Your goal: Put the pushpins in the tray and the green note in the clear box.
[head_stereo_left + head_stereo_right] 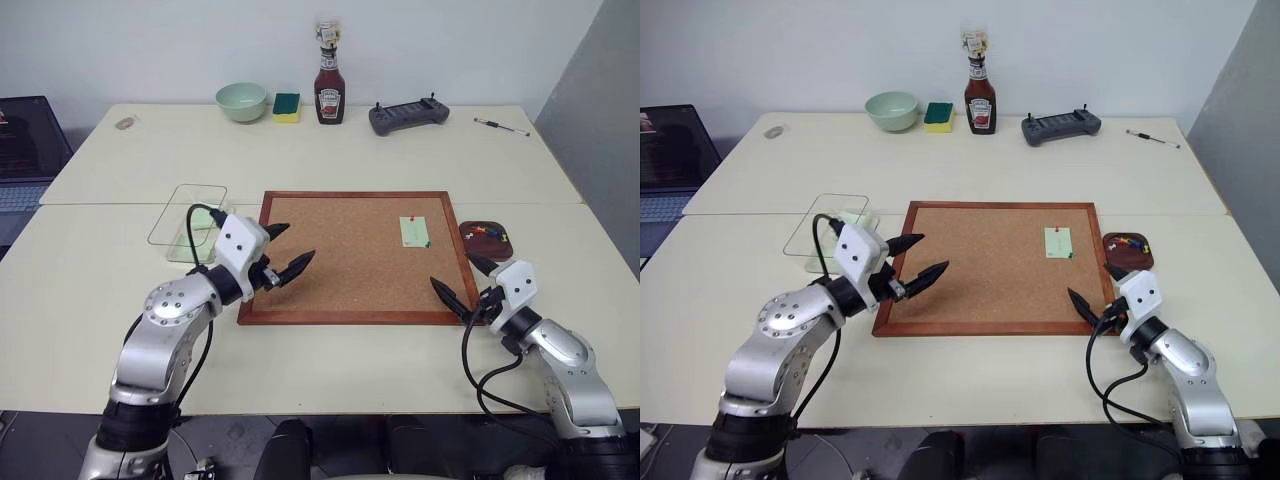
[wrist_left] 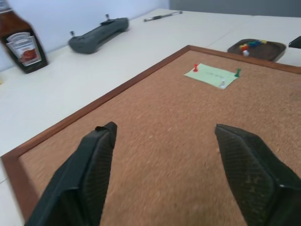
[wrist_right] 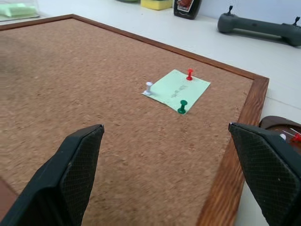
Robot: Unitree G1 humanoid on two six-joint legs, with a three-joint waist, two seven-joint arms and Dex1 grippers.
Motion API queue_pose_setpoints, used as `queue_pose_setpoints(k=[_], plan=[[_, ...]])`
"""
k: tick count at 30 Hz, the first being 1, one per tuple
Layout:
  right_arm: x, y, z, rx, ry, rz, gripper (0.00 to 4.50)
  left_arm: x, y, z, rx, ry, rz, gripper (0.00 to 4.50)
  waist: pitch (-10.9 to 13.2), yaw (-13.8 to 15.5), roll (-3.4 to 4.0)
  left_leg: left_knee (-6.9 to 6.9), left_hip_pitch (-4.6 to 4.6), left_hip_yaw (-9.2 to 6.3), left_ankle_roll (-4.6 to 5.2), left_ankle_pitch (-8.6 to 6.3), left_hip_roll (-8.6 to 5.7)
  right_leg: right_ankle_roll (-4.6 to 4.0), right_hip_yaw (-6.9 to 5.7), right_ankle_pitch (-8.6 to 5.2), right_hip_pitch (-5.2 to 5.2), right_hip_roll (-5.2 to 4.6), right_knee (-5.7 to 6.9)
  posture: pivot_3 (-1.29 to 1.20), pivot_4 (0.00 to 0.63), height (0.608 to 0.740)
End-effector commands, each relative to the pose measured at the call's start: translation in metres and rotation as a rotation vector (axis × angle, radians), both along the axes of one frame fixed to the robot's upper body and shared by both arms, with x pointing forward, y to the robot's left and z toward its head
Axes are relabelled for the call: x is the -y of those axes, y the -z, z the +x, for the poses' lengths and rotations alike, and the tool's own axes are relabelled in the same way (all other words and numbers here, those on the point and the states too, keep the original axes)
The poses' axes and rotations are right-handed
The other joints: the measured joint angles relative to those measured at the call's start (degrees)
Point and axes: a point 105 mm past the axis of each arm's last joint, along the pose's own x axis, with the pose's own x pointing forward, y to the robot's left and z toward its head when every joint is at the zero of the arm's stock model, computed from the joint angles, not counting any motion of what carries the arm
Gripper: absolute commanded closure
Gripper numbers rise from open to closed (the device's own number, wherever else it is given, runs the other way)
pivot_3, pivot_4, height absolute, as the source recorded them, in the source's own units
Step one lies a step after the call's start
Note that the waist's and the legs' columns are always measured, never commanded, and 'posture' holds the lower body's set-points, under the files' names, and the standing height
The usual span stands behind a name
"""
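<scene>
Task stands partly complete at best. The green note (image 3: 177, 90) is pinned flat to the corkboard (image 1: 340, 262), near its far right corner, held by three pushpins: a red pin (image 3: 189, 74), a green pin (image 3: 182, 107) and a white pin (image 3: 148, 88), each at a corner or edge of the paper and all upright. The tray (image 1: 487, 240) sits on the table (image 1: 400, 160) just beside the board's right edge and already holds several coloured pins (image 2: 248, 46). The clear box (image 1: 187, 220) lies off the board's left side; something pale green shows in it, possibly a note already placed, though this cannot be confirmed. Remaining work, by my judgement: pull the three pins, deposit them in the tray, then carry the note to the box. The note is thin, pale green, rectangular, with faint writing, lying flat without visible curl. The left claw (image 1: 283, 255) hangs over the board's near left part, fingers apart and empty. The right claw (image 1: 462, 282) hangs at the board's near right corner, fingers wide apart, holding nothing.
</scene>
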Motion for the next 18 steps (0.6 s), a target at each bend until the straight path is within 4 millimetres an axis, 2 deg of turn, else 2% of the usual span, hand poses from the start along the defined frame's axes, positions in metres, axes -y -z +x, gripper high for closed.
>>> queue_pose_setpoints(k=[1,7,14,18], plan=[[-0.006,-0.017,-0.006,0.057,-0.002,0.008,0.00,0.017,0.007,0.009,-0.015,0.095,-0.004,1.96,0.00,0.02,0.00,0.00,0.00,-0.02,0.00,0.00,0.01,0.00,-0.02,0.00,-0.01,0.01,0.00,0.00,0.150,0.740],[-0.020,-0.020,-0.007,0.045,-0.036,0.013,0.00,0.028,0.027,0.025,-0.038,0.145,0.012,3.13,0.00,0.00,0.00,0.00,0.00,-0.03,0.00,0.00,0.00,0.00,-0.03,0.00,-0.01,0.01,0.02,0.00,0.150,0.740],[-0.027,-0.028,-0.002,0.036,-0.059,0.032,0.00,0.040,0.039,0.034,-0.061,0.174,-0.001,4.39,0.00,-0.01,0.00,0.01,-0.01,-0.03,0.00,0.00,0.00,0.00,-0.03,0.00,-0.02,0.01,0.02,0.00,0.150,0.740],[-0.033,-0.029,0.001,0.013,-0.076,0.042,0.00,0.049,0.044,0.033,-0.070,0.201,-0.007,4.47,0.00,0.00,-0.01,0.01,-0.01,-0.04,0.00,0.00,0.00,0.00,-0.04,0.00,-0.02,0.01,0.01,0.00,0.150,0.740]])
